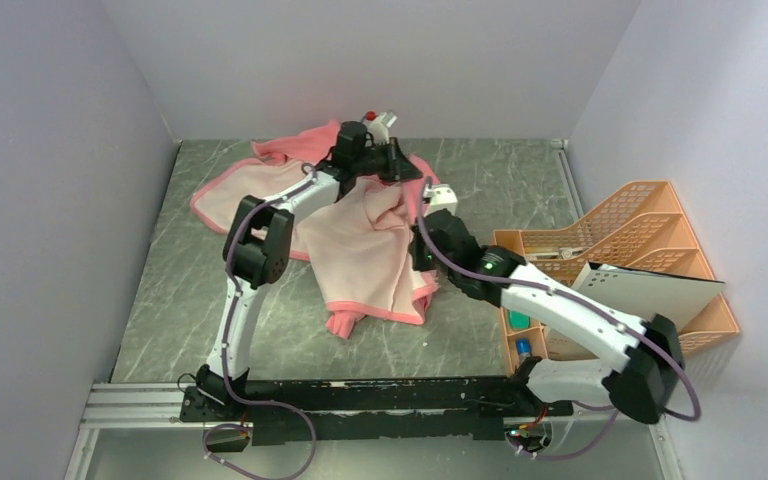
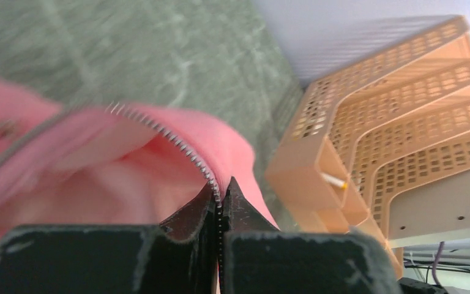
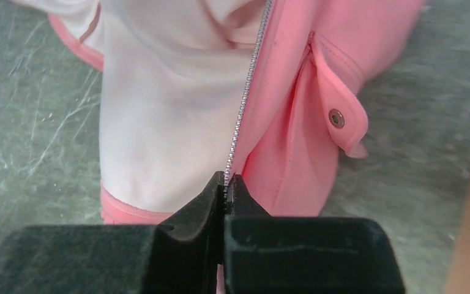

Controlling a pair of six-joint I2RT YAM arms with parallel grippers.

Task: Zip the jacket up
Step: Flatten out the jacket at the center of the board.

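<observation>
Left gripper and right gripper each pinch the zipper edge of the jacket, which lies open on the table.

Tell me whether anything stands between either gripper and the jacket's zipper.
Nothing visible does. The left gripper is shut on the zipper teeth of the jacket, and the right gripper is shut on a toothed edge beside the pocket flap. The orange tray stands off to the right of the jacket.
</observation>
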